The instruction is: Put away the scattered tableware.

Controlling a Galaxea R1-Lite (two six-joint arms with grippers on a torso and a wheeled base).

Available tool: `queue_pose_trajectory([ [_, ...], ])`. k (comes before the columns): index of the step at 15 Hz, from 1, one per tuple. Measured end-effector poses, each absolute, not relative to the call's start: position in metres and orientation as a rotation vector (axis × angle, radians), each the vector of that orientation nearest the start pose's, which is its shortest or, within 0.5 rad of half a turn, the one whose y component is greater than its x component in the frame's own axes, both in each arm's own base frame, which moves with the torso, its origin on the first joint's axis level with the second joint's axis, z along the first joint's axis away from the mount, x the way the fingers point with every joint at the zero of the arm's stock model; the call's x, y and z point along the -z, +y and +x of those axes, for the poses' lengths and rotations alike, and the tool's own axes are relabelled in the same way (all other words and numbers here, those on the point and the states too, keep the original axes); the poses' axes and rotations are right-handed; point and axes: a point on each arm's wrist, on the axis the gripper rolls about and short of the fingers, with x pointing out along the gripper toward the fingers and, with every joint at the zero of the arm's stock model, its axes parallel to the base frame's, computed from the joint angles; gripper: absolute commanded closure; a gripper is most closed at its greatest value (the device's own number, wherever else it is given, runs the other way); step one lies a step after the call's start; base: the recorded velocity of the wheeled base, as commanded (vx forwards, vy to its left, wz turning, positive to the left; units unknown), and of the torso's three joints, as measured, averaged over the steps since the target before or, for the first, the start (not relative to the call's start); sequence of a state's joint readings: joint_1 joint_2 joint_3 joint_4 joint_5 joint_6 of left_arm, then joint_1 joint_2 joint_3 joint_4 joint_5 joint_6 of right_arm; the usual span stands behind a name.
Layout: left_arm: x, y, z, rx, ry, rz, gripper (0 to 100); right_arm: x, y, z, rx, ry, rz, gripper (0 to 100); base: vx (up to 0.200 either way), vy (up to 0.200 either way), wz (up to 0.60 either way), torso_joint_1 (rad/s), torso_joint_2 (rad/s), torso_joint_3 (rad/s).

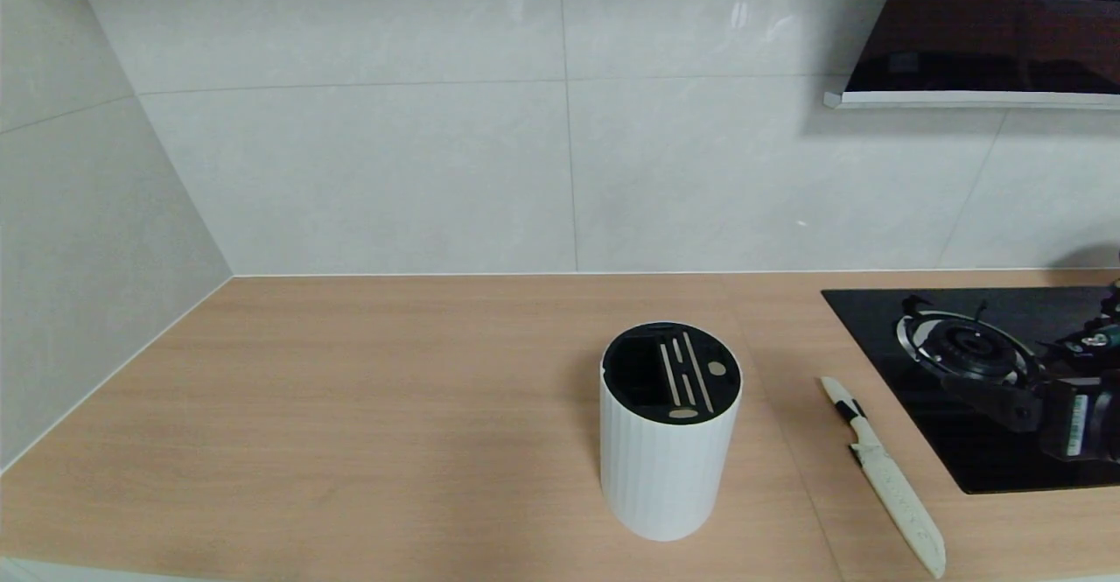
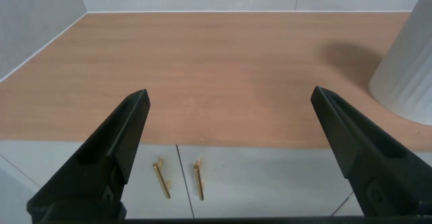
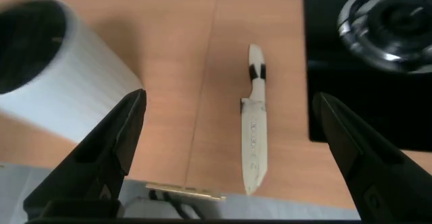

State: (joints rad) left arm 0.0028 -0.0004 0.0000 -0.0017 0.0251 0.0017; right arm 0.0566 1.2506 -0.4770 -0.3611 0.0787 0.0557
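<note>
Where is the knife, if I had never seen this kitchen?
Find the wooden counter, then the black stove at its right. The knife lies flat on the wood between the stove and the tall white holder. It is the only long, thin thing, cream with a black band on its handle.

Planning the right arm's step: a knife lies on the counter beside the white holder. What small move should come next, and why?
Probably lower the right gripper onto the knife, near its handle. The jaws stand open and empty, and the knife lies flat on the counter between the holder and the stove, not yet grasped.
</note>
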Motion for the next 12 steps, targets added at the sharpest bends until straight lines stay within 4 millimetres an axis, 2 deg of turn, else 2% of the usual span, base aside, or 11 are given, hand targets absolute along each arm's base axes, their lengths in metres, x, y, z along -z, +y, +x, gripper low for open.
queue_pose_trajectory([
  [4,-0.076,0.000,-0.023,-0.027,-0.002,0.002,0,-0.136,0.016,0.223,-0.095,0.607,0.024,0,0.000,0.000,0.00,0.000,0.00,0.000],
  [7,-0.076,0.000,-0.023,-0.027,-0.002,0.002,0,-0.104,0.018,0.244,-0.070,0.695,0.004,0,0.000,0.000,0.00,0.000,0.00,0.000],
  [9,-0.076,0.000,-0.023,-0.027,-0.002,0.002,0,-0.085,0.018,0.258,-0.037,0.676,-0.013,0,0.000,0.000,0.00,0.000,0.00,0.000],
  [12,-0.076,0.000,-0.023,-0.027,-0.002,0.002,0,-0.057,0.018,0.266,-0.002,0.704,-0.042,0,0.000,0.000,0.00,0.000,0.00,0.000],
])
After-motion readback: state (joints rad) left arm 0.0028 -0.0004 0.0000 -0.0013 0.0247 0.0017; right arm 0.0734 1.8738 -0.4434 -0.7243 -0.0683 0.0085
